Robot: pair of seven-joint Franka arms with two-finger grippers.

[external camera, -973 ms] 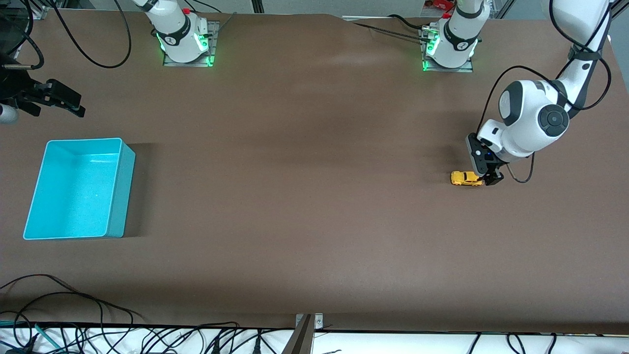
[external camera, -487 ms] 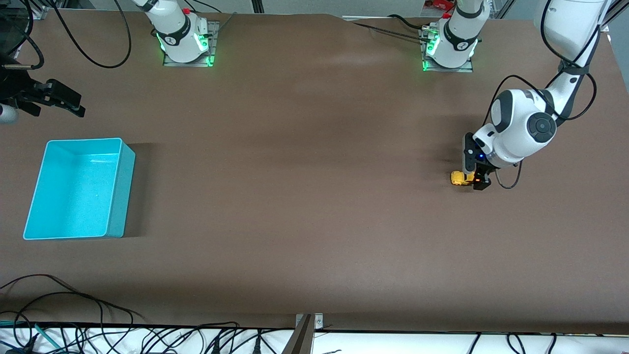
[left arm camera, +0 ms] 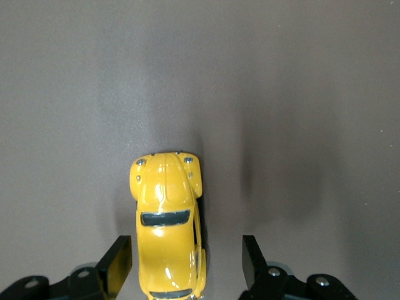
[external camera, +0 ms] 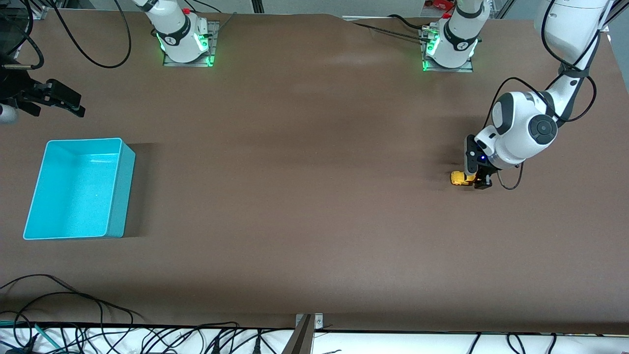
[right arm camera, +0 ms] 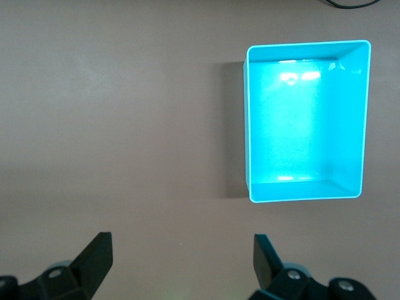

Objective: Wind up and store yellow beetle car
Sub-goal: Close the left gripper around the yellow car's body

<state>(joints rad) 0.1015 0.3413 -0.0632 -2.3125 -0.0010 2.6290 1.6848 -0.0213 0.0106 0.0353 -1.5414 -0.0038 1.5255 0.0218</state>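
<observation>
The yellow beetle car (external camera: 459, 178) stands on the brown table toward the left arm's end. My left gripper (external camera: 476, 181) is down at the table and open, with the car's rear half between its fingers. In the left wrist view the car (left arm camera: 167, 215) sits closer to one finger (left arm camera: 116, 265), with a clear gap to the other finger. The turquoise bin (external camera: 121, 191) stands empty toward the right arm's end. My right gripper (external camera: 72, 105) waits, open and empty, above the table beside the bin. In the right wrist view (right arm camera: 181, 257) the bin (right arm camera: 304, 193) lies ahead of its fingers.
Cables run along the table's front edge (external camera: 147, 334) and near the right arm's base (external camera: 184, 37). The wide brown tabletop (external camera: 304, 187) lies between the car and the bin.
The left arm has come down and shifted over the car, so its open fingers now straddle the car's rear. The car and the right arm have not moved.
</observation>
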